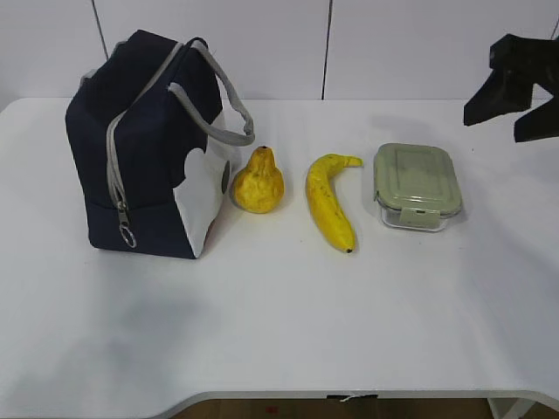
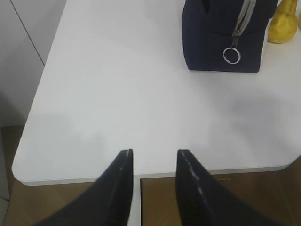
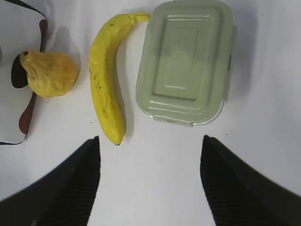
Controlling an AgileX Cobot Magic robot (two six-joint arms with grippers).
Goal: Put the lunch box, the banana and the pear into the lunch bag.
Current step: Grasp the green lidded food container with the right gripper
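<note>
- Navy-blue fabric lunch bag (image 1: pixel 144 148) stands left on your white surface (image 1: pixel 279 314) (zipper closed).
- Speckled yellow pear (image 1: pixel 257 181), curved yellow banana (image 1: pixel 329 202), sage-lidded glass lunch box (image 1: pixel 416 185) line up rightward.
- Left fingers (image 2: pixel 188 162) and right fingers (image 3: pixel 207 146) released, empty.

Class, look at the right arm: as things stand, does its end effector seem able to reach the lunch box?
Probably yes. The right end effector hangs open above the table with nothing held, the lunch box just ahead. Its lid is uncovered, and the banana lies apart beside it.
</note>
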